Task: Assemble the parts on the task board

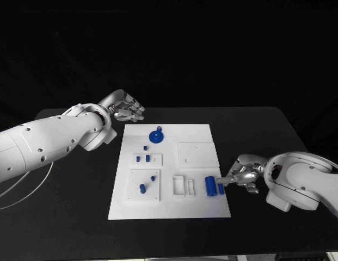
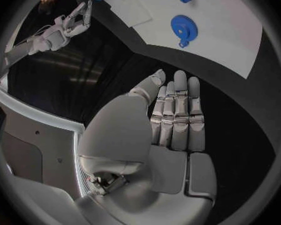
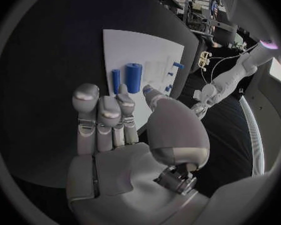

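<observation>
Dim surroundings, the white task board (image 1: 169, 168) brightly lit and sharp; both wrist views bend strongly toward dark rims.

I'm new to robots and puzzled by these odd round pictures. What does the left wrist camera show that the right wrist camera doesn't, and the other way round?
Only the left wrist view shows the blue gear on the task board, beyond the left hand's flat, empty fingers. Only the right wrist view shows the slim blue pin beside the blue cylinder, just past the right hand, which holds nothing. Both show the white board, the black table and the opposite arm.
</observation>
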### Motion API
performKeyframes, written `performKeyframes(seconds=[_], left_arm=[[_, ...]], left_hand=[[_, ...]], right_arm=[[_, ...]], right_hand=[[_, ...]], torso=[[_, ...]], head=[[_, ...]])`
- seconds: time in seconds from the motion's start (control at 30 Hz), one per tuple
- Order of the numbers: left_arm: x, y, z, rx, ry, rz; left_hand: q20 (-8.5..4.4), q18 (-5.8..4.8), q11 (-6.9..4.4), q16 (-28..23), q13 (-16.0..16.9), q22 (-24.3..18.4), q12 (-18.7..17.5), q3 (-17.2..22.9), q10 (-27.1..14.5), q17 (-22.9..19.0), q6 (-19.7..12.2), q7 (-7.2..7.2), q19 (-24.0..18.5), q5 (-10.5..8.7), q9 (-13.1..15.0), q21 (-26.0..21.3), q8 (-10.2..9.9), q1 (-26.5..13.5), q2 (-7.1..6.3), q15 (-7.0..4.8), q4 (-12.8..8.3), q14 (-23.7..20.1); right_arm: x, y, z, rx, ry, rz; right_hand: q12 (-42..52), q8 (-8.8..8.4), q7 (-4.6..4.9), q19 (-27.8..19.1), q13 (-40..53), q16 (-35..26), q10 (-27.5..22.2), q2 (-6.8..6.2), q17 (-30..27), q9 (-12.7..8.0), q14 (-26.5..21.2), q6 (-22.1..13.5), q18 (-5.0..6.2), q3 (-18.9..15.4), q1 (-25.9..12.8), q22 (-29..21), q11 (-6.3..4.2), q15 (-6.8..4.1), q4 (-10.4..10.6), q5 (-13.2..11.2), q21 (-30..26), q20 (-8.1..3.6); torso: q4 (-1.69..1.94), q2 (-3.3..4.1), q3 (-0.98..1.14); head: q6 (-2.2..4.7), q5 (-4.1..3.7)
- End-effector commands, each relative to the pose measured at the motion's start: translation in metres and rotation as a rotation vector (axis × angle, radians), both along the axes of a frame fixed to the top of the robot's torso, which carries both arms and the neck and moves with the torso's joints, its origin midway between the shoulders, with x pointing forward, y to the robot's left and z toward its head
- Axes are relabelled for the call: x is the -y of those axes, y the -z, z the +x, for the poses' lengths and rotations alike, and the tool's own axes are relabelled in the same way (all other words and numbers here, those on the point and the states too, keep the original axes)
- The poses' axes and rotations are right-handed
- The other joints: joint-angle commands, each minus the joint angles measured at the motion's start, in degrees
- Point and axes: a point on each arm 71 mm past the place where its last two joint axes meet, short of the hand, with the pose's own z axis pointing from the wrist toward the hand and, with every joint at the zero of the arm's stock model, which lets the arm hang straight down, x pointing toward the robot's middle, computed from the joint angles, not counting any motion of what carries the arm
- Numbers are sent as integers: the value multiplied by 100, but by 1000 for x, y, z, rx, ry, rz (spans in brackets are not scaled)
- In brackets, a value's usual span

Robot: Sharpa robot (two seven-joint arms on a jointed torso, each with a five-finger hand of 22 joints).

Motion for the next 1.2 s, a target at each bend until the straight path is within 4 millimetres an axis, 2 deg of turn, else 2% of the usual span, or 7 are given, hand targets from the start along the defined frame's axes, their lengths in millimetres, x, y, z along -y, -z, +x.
performKeyframes(seconds=[0.03, 0.27, 0.4, 0.87, 0.97, 1.03, 1.2], left_arm=[[3, -1, 0, 4, 6, -15], [5, -1, -1, 2, 9, -19], [6, -1, -2, 0, 11, -22], [5, 0, -2, -10, 13, -21], [6, 0, -2, -13, 14, -20], [7, 1, -2, -14, 16, -20], [7, 1, -2, -19, 19, -19]], left_hand=[[10, -54, 1, -8, 0, -10, -4, -7, -44, 6, -24, -9, 18, -26, 6, -7, -1, -36, -40, 19, 39, 13], [12, -54, 2, -5, 0, -47, -5, -4, -48, 8, -27, -9, 24, -26, 5, -7, -3, -46, -38, 20, 71, 15], [13, -54, 4, -1, 0, -85, -5, 0, -58, 10, -43, -7, 32, -25, 6, -8, 0, -53, -45, 22, 101, 15], [16, -56, 5, 1, 0, -146, -4, 7, -62, 13, -47, -7, 37, -26, 6, -7, 0, -52, -56, 25, 148, 12], [16, -56, 5, 1, 0, -146, -4, 7, -62, 13, -47, -7, 37, -26, 6, -7, 0, -52, -56, 25, 148, 12], [16, -56, 5, 1, 0, -146, -4, 7, -62, 13, -47, -7, 37, -26, 6, -7, 0, -52, -56, 25, 148, 12], [18, -57, 5, 3, 0, -178, -4, 11, -66, 14, -46, -8, 35, -28, 6, -9, -1, -56, -59, 26, 172, 9]], right_arm=[[-5, 4, -2, -52, -17, -20], [-12, 7, 2, -43, -3, -18], [-18, 10, 5, -33, 3, -11], [-40, 28, 9, -41, -16, -32], [-48, 34, 9, -47, -30, -46], [-52, 37, 8, -55, -39, -51], [-60, 43, 5, -77, -56, -49]], right_hand=[[15, -17, 35, 306, 13, 11, 29, 22, 12, -22, 34, -27, -45, -31, -25, 8, 11, 2, 3, -25, 19, -17], [51, -17, 147, 311, 47, 18, 28, -44, 51, -268, 41, -398, -10, -7, -13, 55, 76, 46, 41, -16, 16, 24], [73, -5, 243, 309, 58, 0, 2, -136, 45, -519, 37, -673, 42, 26, 36, 76, 138, 86, 67, -2, -20, 67], [75, -12, 251, 310, 51, -25, -19, -186, 26, -535, 33, -694, 55, 12, 79, 87, 145, 88, 30, -3, -49, 75], [73, -12, 251, 312, 42, -45, -30, -231, 12, -533, 30, -703, 58, -43, 56, 95, 146, 89, 101, -4, -71, 77], [70, -11, 248, 314, 31, -46, -37, -278, 15, -533, 33, -696, 53, -44, 72, 111, 146, 91, 177, -13, -87, 78], [65, -8, 244, 312, 25, -56, -44, -276, 9, -529, 32, -677, 52, -60, 80, 117, 144, 90, 154, -14, -101, 78]], torso=[[4, 5, -6], [11, 6, -14], [8, 8, -18], [0, 9, -26], [0, 11, -28], [19, 11, -28], [12, 9, -35]], head=[[-16, -7], [-39, 10], [-42, 39], [-58, 108], [-56, 127], [-62, 137], [-78, 166]])
